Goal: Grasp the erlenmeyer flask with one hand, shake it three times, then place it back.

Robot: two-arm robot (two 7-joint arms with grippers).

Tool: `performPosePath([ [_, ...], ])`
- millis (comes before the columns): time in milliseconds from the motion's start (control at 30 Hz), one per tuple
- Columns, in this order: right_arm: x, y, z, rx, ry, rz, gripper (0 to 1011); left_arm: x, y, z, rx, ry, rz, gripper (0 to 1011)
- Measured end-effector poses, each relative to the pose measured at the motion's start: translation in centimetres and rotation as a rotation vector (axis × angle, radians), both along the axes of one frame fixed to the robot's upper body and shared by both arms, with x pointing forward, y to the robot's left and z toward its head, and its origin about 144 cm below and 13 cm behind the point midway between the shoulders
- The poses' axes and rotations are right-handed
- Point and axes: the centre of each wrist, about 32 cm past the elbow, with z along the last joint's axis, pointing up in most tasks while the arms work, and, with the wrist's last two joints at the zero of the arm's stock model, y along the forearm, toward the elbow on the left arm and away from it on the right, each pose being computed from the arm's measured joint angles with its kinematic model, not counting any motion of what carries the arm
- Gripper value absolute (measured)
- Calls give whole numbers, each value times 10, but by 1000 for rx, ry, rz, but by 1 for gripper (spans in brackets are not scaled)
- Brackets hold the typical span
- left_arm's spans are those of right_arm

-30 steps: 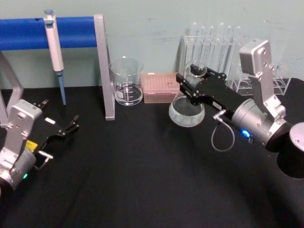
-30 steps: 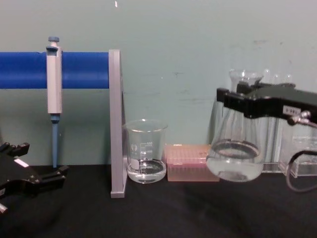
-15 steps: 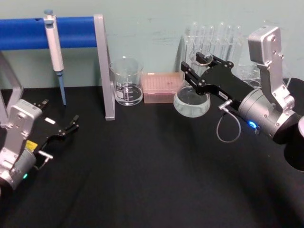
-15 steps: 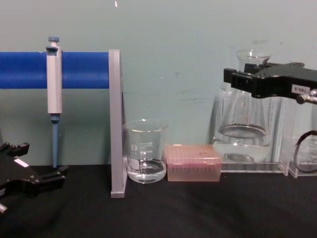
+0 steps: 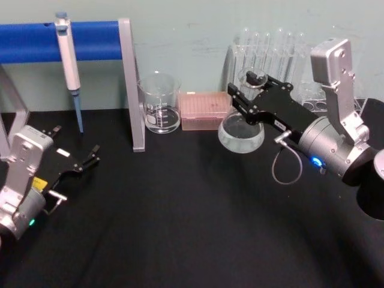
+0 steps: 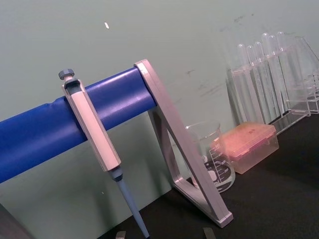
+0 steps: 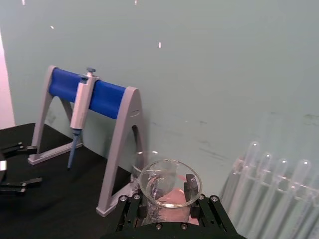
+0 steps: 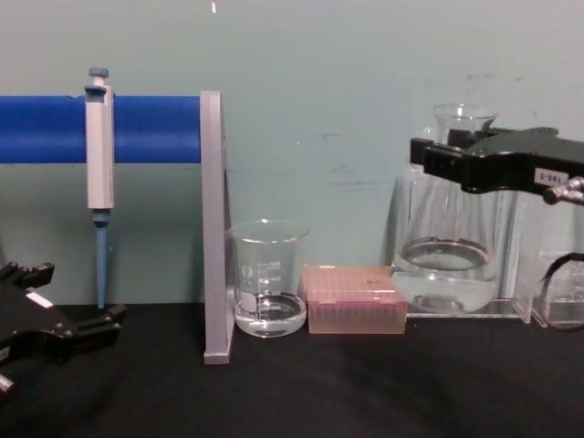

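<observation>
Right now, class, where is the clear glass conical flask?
The clear glass conical flask is right of centre in the head view, gripped at its neck by the right gripper, beside the pink plastic box.

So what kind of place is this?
Most likely a science lab bench. The right gripper holds an erlenmeyer flask with a little liquid, and there is a glass beaker, a row of test tubes and a pipette hanging on a blue stand. The left gripper sits parked, open.
</observation>
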Motion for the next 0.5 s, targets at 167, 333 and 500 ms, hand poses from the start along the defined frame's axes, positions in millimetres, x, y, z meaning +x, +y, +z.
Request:
performPosePath([
  [167,-2,6,-2,6,10,33,456,0,0,0,0,0,0,1001],
  [333,-6,12,-3,11,24,80,456,0,0,0,0,0,0,1001],
  [500,-11,19,-5,15,37,136,456,0,0,0,0,0,0,1001],
])
